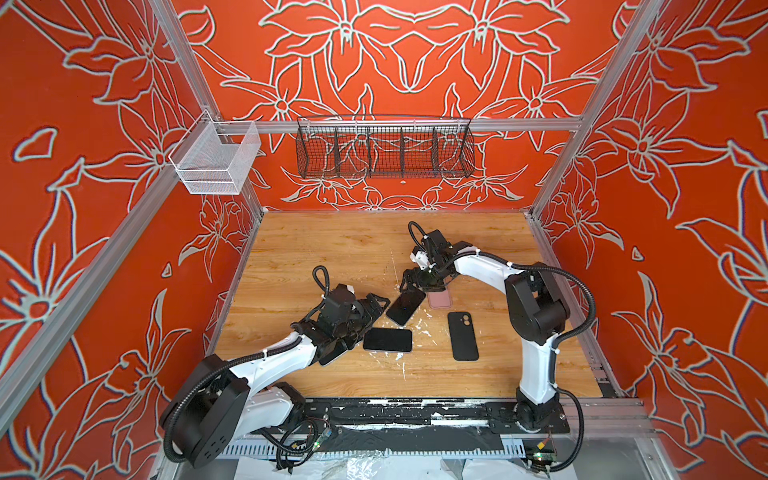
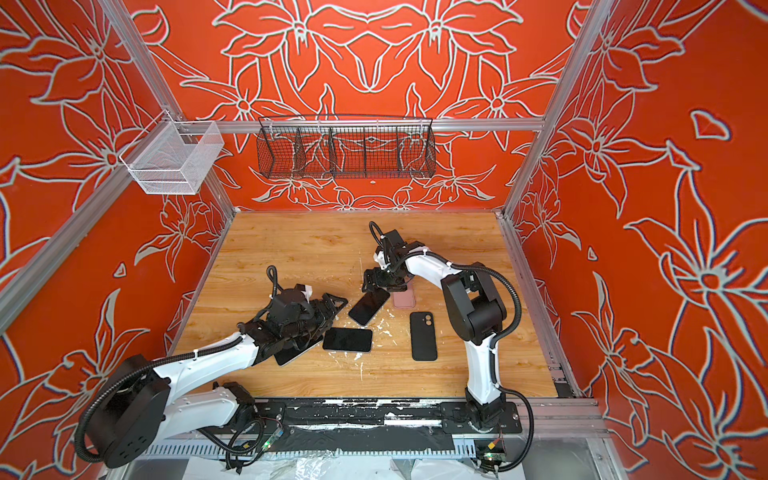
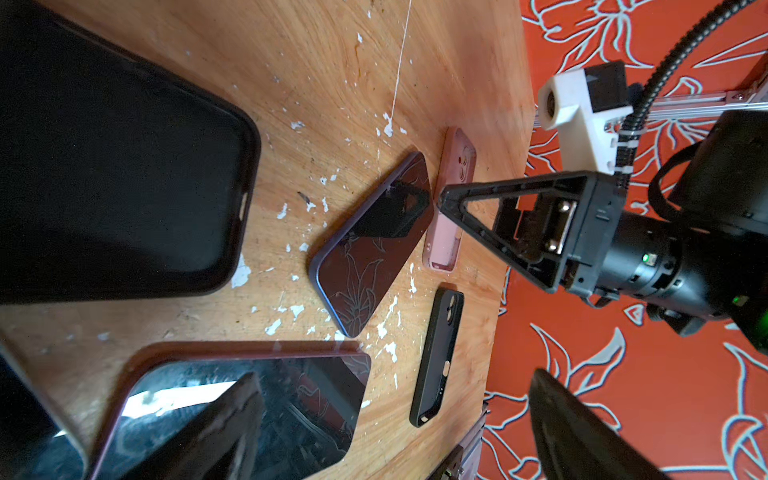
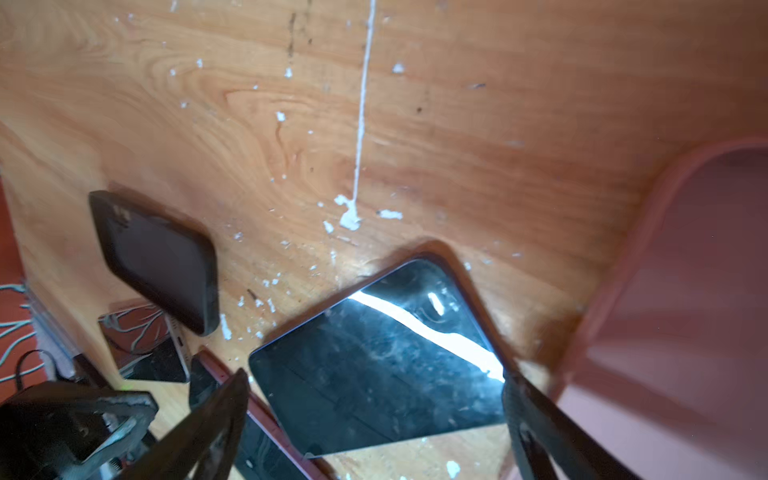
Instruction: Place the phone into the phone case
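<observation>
Orange floral walls box in a wooden tabletop (image 1: 332, 249) flecked with white paint. Two arms work over it.

Left gripper (image 1: 372, 313), lower centre-left in both top views: jaws spread wide, holding nothing. It overhangs the clutter and hides part of it.

Right gripper (image 1: 424, 286), centre: jaws wide apart, straddling the upper end of the diagonal phone (image 1: 405, 308), not closed on it.

Two baskets hang on the rear and left rails: black basket (image 1: 384, 151) and white basket (image 1: 216, 160).

Phones, three:
- the diagonal one
- flat phone (image 1: 387, 340), just below it
- third phone (image 1: 332, 355), half under the left arm

Cases, three:
- pink case (image 1: 441, 300), open side up, just right of the diagonal phone
- black case (image 1: 462, 336), open side up, lower right
- second black case (image 3: 124, 166), hollow up, seen only in the wrist views
</observation>
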`<control>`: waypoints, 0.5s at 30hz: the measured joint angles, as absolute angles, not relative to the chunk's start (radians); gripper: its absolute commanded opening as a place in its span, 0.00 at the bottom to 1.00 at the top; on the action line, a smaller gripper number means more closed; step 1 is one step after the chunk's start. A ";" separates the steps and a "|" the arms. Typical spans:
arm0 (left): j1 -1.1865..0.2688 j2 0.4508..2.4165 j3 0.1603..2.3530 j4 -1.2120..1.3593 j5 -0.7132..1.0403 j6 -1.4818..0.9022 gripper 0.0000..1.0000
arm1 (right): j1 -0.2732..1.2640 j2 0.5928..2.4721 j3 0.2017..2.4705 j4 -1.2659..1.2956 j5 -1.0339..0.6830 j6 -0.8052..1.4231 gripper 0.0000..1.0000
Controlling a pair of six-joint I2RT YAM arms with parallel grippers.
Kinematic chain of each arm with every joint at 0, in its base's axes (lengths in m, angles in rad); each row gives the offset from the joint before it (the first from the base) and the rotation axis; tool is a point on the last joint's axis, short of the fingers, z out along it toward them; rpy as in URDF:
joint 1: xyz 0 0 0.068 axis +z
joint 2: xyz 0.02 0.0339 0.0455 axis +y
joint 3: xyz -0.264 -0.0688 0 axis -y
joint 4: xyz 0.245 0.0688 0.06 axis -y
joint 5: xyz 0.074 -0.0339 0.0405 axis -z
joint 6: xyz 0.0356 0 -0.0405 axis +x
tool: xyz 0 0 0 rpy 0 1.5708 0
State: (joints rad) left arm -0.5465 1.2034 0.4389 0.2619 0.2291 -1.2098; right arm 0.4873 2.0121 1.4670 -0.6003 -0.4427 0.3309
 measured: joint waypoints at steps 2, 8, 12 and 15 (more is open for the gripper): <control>-0.550 1.219 0.439 0.273 0.229 -1.214 0.97 | 0.486 2.027 1.486 -0.605 -0.429 0.321 0.98; -0.552 1.267 0.439 0.309 0.228 -1.226 0.97 | 0.486 2.090 1.544 -0.617 -0.420 0.291 0.98; -0.552 1.291 0.439 0.325 0.225 -1.232 0.97 | 0.486 2.095 1.555 -0.618 -0.419 0.285 0.98; -0.552 1.313 0.439 0.346 0.224 -1.236 0.97 | 0.486 2.095 1.552 -0.617 -0.421 0.283 0.98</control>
